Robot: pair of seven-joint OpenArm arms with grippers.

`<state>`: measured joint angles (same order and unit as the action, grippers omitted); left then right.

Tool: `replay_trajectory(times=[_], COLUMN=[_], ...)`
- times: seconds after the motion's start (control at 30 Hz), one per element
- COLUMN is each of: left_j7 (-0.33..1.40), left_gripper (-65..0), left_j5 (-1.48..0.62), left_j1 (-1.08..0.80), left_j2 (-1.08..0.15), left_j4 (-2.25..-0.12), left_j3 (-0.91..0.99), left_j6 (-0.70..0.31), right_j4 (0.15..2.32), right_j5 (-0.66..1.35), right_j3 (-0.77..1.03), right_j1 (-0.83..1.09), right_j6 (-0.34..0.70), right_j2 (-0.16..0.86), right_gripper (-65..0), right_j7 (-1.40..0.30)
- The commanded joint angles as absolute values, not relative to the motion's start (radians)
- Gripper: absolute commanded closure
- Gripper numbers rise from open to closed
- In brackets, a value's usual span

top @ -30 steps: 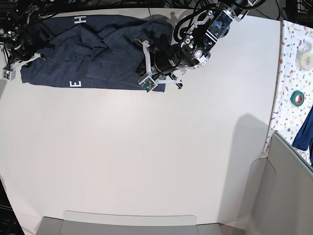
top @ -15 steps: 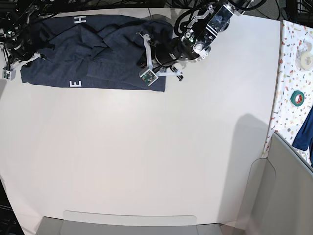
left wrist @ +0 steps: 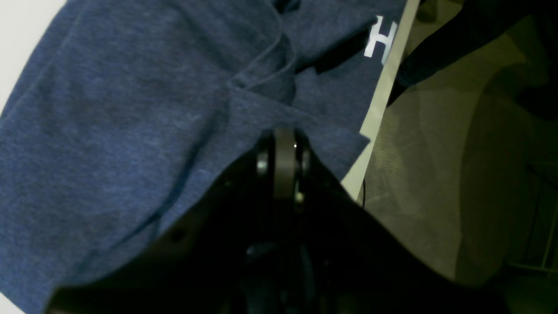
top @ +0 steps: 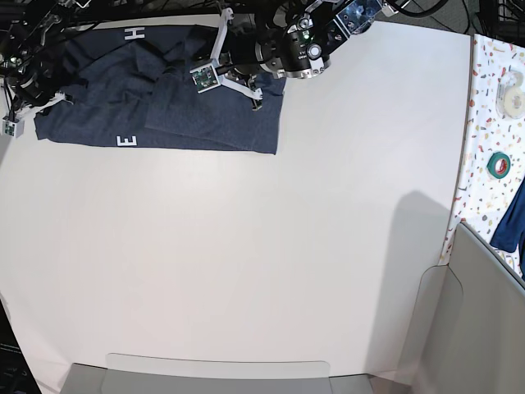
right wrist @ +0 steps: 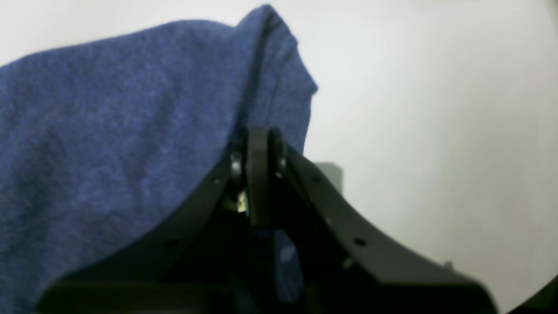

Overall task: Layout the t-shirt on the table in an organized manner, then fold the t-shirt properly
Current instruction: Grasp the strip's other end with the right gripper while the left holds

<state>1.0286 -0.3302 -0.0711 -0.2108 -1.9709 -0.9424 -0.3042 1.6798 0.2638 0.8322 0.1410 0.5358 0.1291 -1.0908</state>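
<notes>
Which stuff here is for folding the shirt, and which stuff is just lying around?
For the job:
- dark navy cotton t-shirt with white letters
- big plain white table

Just lying about:
- green tape roll
- pale tape roll
- speckled white side surface
- blue cloth scrap

The t-shirt is soft heathered navy cotton knit, matt, with smooth white printed letters, lying rumpled at ten o'clock on the smooth matt white bench, beside a speckled terrazzo-look surface at three o'clock.
</notes>
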Motion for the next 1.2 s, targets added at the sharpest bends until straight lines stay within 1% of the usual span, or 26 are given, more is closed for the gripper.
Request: replay_trajectory(times=[0.0,0.23,0.27,0.33,0.4,0.43,0.47,0.57,0.6,0.73,0.83,0.9,1.0,1.17], left_j7=[1.013,1.021,1.023,1.023,1.015,1.01,1.007,0.934,0.915,0.872,0.871,0.871,0.871,0.891], left_gripper=[0.0,0.0,0.0,0.0,0.0,0.0,0.0,0.0,0.0,0.0,0.0,0.0,0.0,0.0], left_j5=[-0.341,-0.341,-0.343,-0.343,-0.343,-0.341,-0.341,-0.34,-0.34,-0.335,-0.334,-0.334,-0.334,-0.341], left_j1=[-0.051,-0.001,0.001,0.013,0.01,0.007,0.005,0.002,-0.005,-0.045,-0.044,-0.044,-0.045,-0.073], left_j2=[-0.208,-0.209,-0.209,-0.209,-0.206,-0.203,-0.202,-0.202,-0.202,-0.2,-0.2,-0.2,-0.2,-0.2], left_j4=[-1.989,-2.031,-2.048,-2.071,-2.075,-2.075,-2.075,-2.077,-2.077,-2.075,-2.058,-2.023,-1.971,-1.965], left_j3=[-0.963,-1.04,-1.044,-1.044,-1.027,-1.015,-1.0,-0.934,-0.9,-0.773,-0.751,-0.753,-0.753,-0.759], left_j6=[-0.308,-0.311,-0.325,-0.426,-0.553,-0.599,-0.61,-0.601,-0.578,-0.424,-0.338,-0.318,-0.318,-0.32], right_j4=[1.695,1.679,1.679,1.679,1.679,1.679,1.679,1.679,1.679,1.679,1.679,1.679,1.679,1.679], right_j5=[0.271,0.272,0.272,0.272,0.272,0.272,0.272,0.274,0.274,0.274,0.274,0.274,0.274,0.272], right_j3=[0.835,0.835,0.835,0.835,0.835,0.835,0.835,0.835,0.835,0.835,0.835,0.835,0.835,0.835], right_j1=[0.136,0.134,0.134,0.134,0.134,0.134,0.134,0.133,0.133,0.136,0.136,0.134,0.131,0.122], right_j6=[0.541,0.541,0.541,0.541,0.541,0.541,0.541,0.541,0.541,0.541,0.541,0.541,0.541,0.541], right_j2=[0.147,0.154,0.154,0.153,0.153,0.153,0.153,0.153,0.153,0.15,0.148,0.148,0.148,0.148], right_gripper=[0.0,0.0,0.0,0.0,0.0,0.0,0.0,0.0,0.0,0.0,0.0,0.0,0.0,0.0], right_j7=[-1.073,-1.073,-1.073,-1.073,-1.073,-1.073,-1.073,-1.073,-1.073,-1.073,-1.073,-1.073,-1.073,-1.073])
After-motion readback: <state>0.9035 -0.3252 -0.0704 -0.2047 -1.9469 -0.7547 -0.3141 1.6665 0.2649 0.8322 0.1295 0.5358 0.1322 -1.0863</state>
